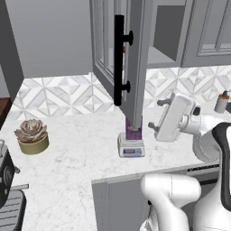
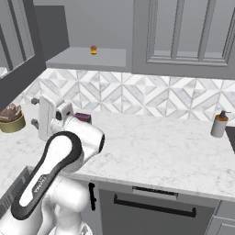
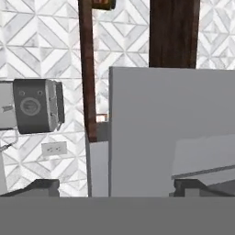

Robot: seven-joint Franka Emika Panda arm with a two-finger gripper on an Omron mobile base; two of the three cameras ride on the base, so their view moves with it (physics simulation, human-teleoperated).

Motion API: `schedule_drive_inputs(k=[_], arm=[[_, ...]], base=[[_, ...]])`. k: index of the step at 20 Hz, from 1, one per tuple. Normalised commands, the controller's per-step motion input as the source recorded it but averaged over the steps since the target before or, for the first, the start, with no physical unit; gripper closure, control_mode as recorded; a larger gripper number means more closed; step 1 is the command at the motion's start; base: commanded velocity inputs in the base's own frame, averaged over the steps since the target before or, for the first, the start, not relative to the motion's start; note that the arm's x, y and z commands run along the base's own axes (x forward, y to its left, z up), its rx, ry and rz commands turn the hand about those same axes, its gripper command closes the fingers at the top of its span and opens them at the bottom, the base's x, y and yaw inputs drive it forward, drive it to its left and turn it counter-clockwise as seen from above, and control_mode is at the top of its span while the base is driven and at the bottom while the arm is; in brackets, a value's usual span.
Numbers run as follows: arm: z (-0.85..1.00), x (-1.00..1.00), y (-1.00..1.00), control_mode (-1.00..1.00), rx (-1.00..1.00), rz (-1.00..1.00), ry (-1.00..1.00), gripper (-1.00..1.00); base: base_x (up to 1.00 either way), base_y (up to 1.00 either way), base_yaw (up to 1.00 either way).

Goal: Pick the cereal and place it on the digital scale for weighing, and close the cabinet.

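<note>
Glass-paned grey cabinet (image 1: 135, 58) swung open, purple boxy cereal (image 1: 133, 131) upright on flat square digital scale (image 1: 131, 147), gripper (image 3: 117, 188) jaws spread wide, empty.

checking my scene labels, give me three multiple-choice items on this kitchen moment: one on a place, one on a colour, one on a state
1. Where is the cereal?
A. on the digital scale
B. on the cabinet shelf
C. beside the potted plant

2. What colour is the cabinet's bar handle?
A. white
B. black
C. purple

3. What state is the cabinet door in?
A. shut
C. removed
B. open

Answers: 1 A, the purple box stands on the scale's top plate. 2 B, the long vertical bar is black. 3 B, the door swings out over the counter, leaving the shelf exposed.
</note>
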Motion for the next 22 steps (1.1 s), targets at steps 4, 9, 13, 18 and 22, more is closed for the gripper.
schedule_drive_inputs(k=[4,9,13,18,22], arm=[[0.42,-0.76,0.69,-1.0,-0.02,-0.37,-0.21,-1.0],[0.39,-0.75,0.63,-1.0,0.0,-0.38,-0.05,-1.0],[0.27,-1.0,0.1,-1.0,0.08,-0.36,0.0,-1.0],[0.02,-1.0,0.2,-1.0,0.08,-0.29,-0.11,-1.0],[-0.68,-0.4,1.0,-1.0,0.09,-0.3,-0.19,-1.0]], base=[[0.0,0.0,0.0],[0.0,0.0,0.0],[0.0,0.0,0.0],[0.0,0.0,0.0],[0.0,0.0,0.0]])
